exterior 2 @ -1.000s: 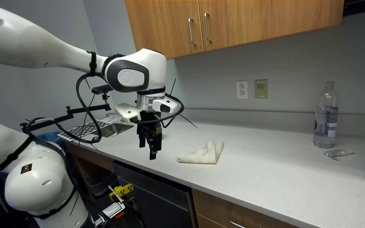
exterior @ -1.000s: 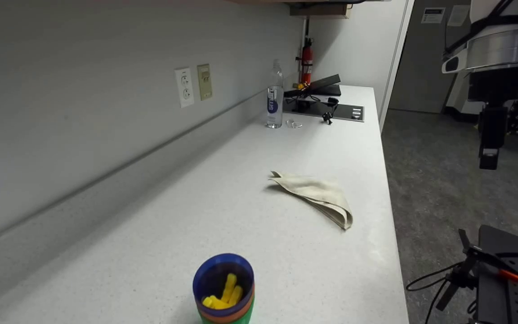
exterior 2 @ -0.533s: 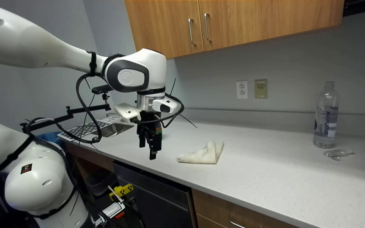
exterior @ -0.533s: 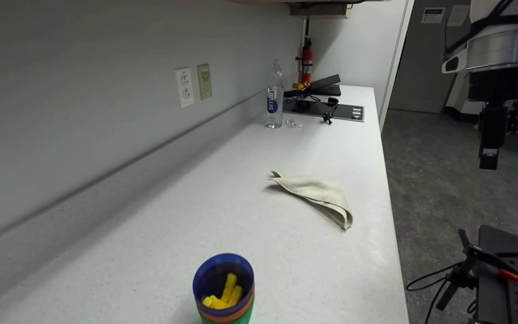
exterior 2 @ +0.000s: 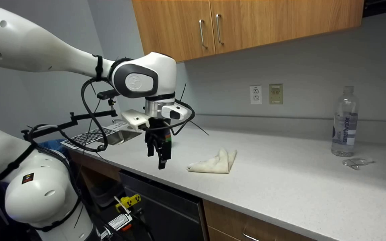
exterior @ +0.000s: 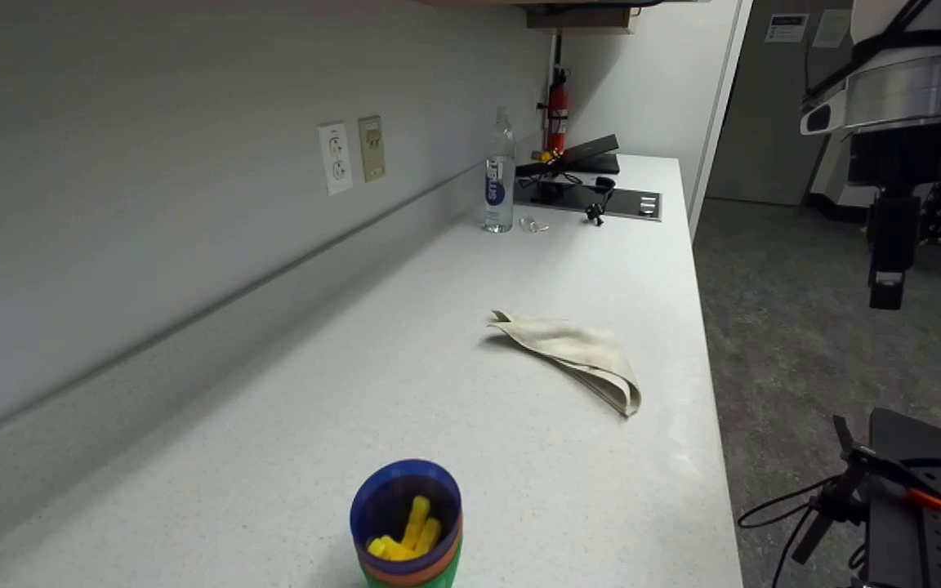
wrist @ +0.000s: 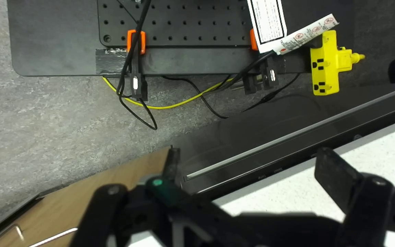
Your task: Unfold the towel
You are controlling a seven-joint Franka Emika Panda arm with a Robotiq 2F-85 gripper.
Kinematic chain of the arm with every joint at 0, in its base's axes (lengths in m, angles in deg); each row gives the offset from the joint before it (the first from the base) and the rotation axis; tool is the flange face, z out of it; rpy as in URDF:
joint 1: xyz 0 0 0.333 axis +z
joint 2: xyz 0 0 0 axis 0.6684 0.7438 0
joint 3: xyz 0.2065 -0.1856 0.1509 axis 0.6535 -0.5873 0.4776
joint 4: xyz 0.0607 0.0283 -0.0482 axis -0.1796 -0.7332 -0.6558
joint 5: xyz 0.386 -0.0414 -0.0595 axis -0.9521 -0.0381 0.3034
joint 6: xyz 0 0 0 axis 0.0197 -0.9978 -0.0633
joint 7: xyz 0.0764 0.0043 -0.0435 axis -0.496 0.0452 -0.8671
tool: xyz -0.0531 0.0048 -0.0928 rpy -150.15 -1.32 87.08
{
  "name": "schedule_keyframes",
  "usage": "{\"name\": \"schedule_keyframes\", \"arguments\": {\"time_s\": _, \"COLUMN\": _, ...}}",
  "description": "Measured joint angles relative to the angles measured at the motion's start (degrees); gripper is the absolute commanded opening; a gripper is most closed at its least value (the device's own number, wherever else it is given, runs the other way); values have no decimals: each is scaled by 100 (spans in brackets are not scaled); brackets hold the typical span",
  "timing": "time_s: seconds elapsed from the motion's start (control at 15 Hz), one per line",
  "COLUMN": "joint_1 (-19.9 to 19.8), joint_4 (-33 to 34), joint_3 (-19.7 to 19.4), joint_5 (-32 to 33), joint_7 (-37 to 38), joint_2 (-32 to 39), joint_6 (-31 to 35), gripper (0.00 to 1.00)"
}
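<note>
A cream towel (exterior: 573,345) lies folded and creased on the white counter, near its front edge. It also shows in an exterior view (exterior 2: 213,163), with a raised fold at its back. My gripper (exterior 2: 156,161) is open, with nothing between its fingers. It hangs above the front edge of the counter, to the left of the towel in that view and apart from it. In the wrist view my gripper (wrist: 249,157) has its fingers (wrist: 336,176) wide apart over the counter edge and the dishwasher front. The towel is out of the wrist view.
A stack of coloured cups (exterior: 407,523) with yellow pieces inside stands on the counter (exterior: 274,457). A water bottle (exterior 2: 344,122) stands by the wall, with a small clear object (exterior 2: 357,163) near it. Wooden cabinets (exterior 2: 253,23) hang above. A cooktop (exterior: 626,202) lies at the far end.
The arm and gripper have shifted only very slightly in the last half second. The gripper stays open and the towel has not moved.
</note>
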Motion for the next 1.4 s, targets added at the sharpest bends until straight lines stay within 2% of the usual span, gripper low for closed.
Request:
{"name": "schedule_keyframes", "arguments": {"time_s": 0.4, "joint_1": -2, "joint_4": 52, "joint_3": 97, "joint_5": 94, "joint_7": -3, "joint_2": 310, "joint_6": 196, "gripper": 100}}
{"name": "schedule_keyframes", "arguments": {"time_s": 0.8, "joint_1": -2, "joint_4": 59, "joint_3": 122, "joint_5": 91, "joint_7": -3, "joint_2": 331, "joint_6": 217, "gripper": 100}}
{"name": "schedule_keyframes", "arguments": {"time_s": 1.13, "joint_1": 107, "joint_4": 188, "joint_3": 513, "joint_5": 89, "joint_7": -6, "joint_2": 188, "joint_6": 238, "gripper": 100}}
{"name": "schedule_keyframes", "arguments": {"time_s": 1.4, "joint_1": 510, "joint_4": 231, "joint_3": 841, "joint_5": 3, "joint_7": -89, "joint_2": -51, "joint_6": 531, "gripper": 100}}
